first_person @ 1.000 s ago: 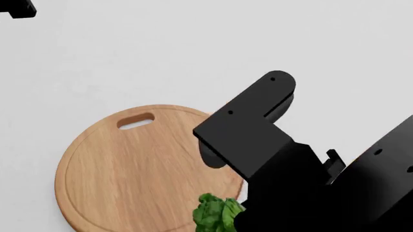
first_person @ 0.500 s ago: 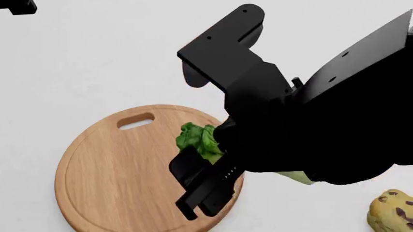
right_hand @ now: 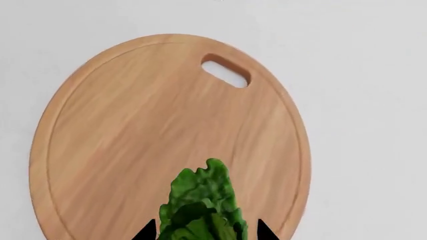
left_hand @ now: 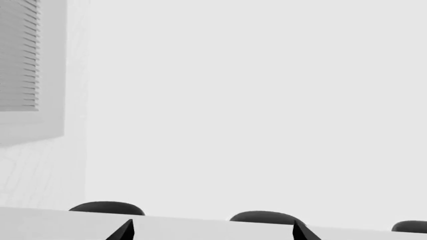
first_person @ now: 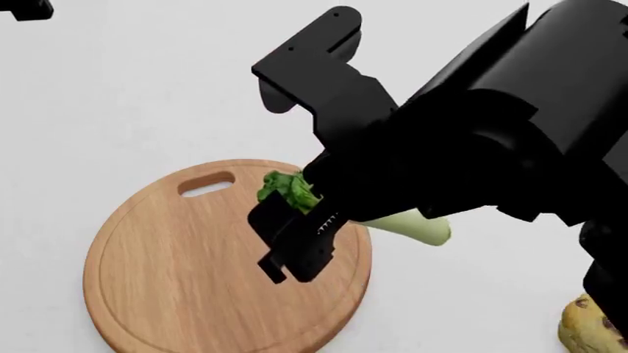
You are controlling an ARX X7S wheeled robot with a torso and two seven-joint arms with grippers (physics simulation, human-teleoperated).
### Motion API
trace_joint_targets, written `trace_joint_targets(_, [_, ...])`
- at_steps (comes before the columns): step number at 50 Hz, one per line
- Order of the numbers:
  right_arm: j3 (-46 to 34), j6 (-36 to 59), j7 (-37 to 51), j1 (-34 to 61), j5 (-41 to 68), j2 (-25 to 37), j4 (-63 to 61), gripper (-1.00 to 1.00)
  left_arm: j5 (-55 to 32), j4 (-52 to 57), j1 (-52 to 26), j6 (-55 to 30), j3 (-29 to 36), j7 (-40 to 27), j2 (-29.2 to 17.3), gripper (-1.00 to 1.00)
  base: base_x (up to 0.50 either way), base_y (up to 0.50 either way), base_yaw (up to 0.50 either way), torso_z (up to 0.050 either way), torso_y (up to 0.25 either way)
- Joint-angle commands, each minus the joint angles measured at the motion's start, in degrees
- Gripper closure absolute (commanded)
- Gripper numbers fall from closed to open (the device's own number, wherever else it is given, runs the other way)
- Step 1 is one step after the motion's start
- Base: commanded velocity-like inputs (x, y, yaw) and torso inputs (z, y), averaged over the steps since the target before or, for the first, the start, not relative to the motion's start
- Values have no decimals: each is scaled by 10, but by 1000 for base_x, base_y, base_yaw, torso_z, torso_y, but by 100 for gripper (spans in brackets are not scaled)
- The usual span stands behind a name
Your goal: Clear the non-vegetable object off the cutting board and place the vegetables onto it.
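Note:
The round wooden cutting board with its handle slot lies on the white table; it also shows in the right wrist view. My right gripper is shut on the leafy green and holds it above the board's right part, its pale stalk sticking out to the right. In the right wrist view the frilly top sits between the fingertips. The chip-dotted muffin lies on the table off the board at the lower right. My left gripper is open and empty. The ginger root is out of view.
Part of my left arm shows at the head view's top left corner. The left wrist view looks past the table edge at dark chair backs and a white wall with a shuttered window.
My right arm has moved up and to the left with the leafy green, carrying it from the board's near right edge over the board. The muffin has come into view at the lower right.

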Motion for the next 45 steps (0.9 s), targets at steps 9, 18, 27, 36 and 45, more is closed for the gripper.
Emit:
trace_joint_targets(9, [-58, -76, -132, 26, -101, -75, 100, 100, -2, -1, -9, -3, 0, -2, -4, -100, 0, 0, 0, 0, 0])
trace_joint_targets(18, [-72, -99, -172, 36, -119, -112, 144, 100, -2, -3, -11, -2, 1, -3, -5, -100, 0, 0, 0, 0, 0])
trace_joint_targets(27, [-81, -109, -202, 49, -126, -142, 168, 100, -3, -2, -9, 0, 0, -2, -7, -100, 0, 0, 0, 0, 0])
trace_joint_targets(36, [-101, -136, -235, 42, -145, -174, 198, 100, -4, -1, -9, 0, 1, -3, -8, -100, 0, 0, 0, 0, 0])
trace_joint_targets(45, [-110, -159, -249, 27, -157, -188, 216, 100, -5, -2, -9, 2, -1, -4, -10, -100, 0, 0, 0, 0, 0])
